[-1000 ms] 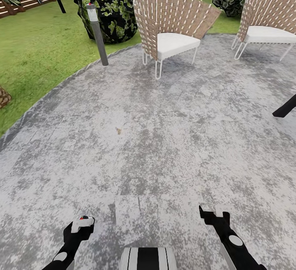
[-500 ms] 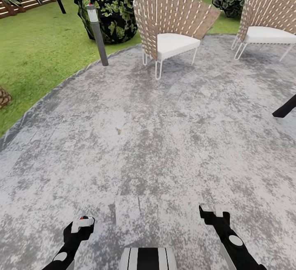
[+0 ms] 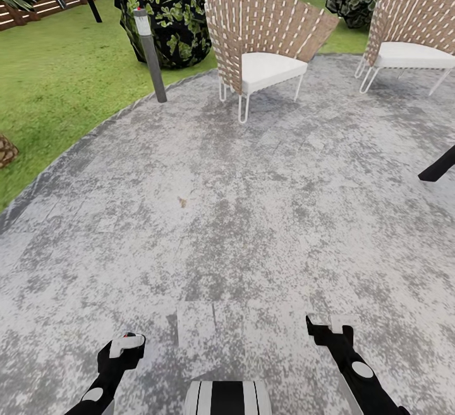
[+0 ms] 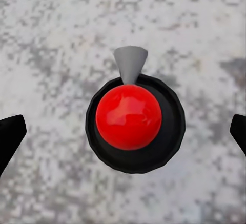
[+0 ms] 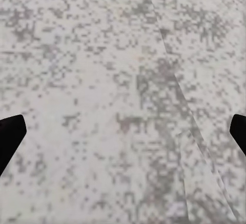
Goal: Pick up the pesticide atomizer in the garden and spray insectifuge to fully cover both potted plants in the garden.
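Note:
In the left wrist view a round black body with a red domed top and a grey nozzle, the pesticide atomizer (image 4: 129, 117) seen from straight above, stands on the mottled grey patio (image 3: 253, 212). My left gripper (image 4: 123, 131) is open above it, with its black fingertips (image 4: 10, 134) far out on either side and clear of the bottle. In the head view the left gripper (image 3: 123, 346) hangs low near my base and hides the bottle. My right gripper (image 3: 332, 328) is open over bare paving (image 5: 123, 80). The two potted plants are out of view.
Two woven chairs (image 3: 265, 42) (image 3: 411, 29) stand at the patio's far side. A grey lamp post (image 3: 150, 48) and a big dark bush (image 3: 165, 4) stand at the lawn's (image 3: 57, 73) edge, before the slatted fence (image 3: 31, 4). A black bar (image 3: 439, 165) juts in at the right.
The left gripper has sunk slightly in the head view, and only a sliver of the red spot at its tip still shows. Everything else holds still.

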Available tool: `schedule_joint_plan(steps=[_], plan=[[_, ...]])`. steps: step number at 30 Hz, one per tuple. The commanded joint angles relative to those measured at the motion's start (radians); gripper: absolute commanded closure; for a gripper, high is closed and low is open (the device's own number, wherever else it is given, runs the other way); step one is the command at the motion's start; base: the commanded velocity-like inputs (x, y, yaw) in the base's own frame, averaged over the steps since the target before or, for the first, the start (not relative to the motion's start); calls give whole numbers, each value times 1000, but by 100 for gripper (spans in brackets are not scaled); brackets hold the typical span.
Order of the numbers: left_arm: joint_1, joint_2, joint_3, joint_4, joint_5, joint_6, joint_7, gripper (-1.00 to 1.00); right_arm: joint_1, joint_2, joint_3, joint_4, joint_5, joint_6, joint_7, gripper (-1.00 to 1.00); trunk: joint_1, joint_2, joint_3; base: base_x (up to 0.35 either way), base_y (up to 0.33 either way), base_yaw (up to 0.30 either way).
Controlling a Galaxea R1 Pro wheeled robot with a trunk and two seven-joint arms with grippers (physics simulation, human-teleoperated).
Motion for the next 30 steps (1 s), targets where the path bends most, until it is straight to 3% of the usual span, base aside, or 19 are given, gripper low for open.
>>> schedule_joint_plan(steps=[1, 8, 9, 30], plan=[[0, 0, 2, 1, 1, -3, 0, -100, 0, 0, 0, 1, 0, -3, 0, -100, 0, 0, -1, 0, 0, 0], [0, 0, 3, 0, 1, -4, 0, -100, 0, 0, 0, 1, 0, -3, 0, -100, 0, 0, -1, 0, 0, 0], [0, 0, 3, 0, 1, -5, 0, 100, 0, 0, 0, 1, 0, -3, 0, -100, 0, 0, -1, 0, 0, 0], [0, 0, 2, -8, 1, -5, 0, 100, 0, 0, 0, 2, 0, -3, 0, -100, 0, 0, -1, 0, 0, 0]])
